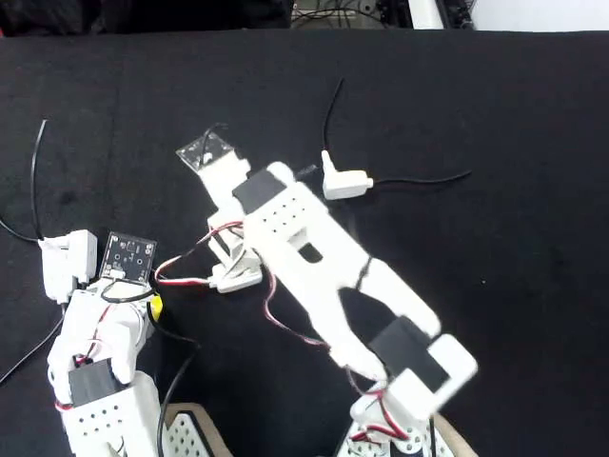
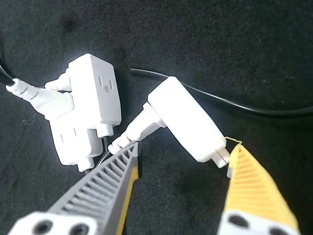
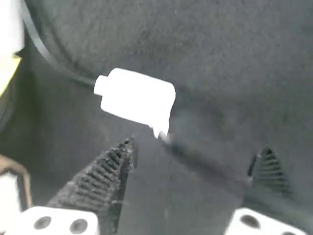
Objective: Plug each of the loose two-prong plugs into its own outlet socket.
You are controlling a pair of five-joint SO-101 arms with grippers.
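Two sets spread wide, left fingers (image 2: 247, 183) flanking white plug (image 2: 188, 117), right fingers (image 3: 100, 178) short of second plug (image 3: 137, 98).

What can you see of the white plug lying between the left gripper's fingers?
The white plug is an oblong, smooth plastic-looking block lying slantwise on the black cloth, between the fingers of the open left gripper. A narrower neck points at the grey finger; a small stub nears the yellow finger. A black cable passes behind it.
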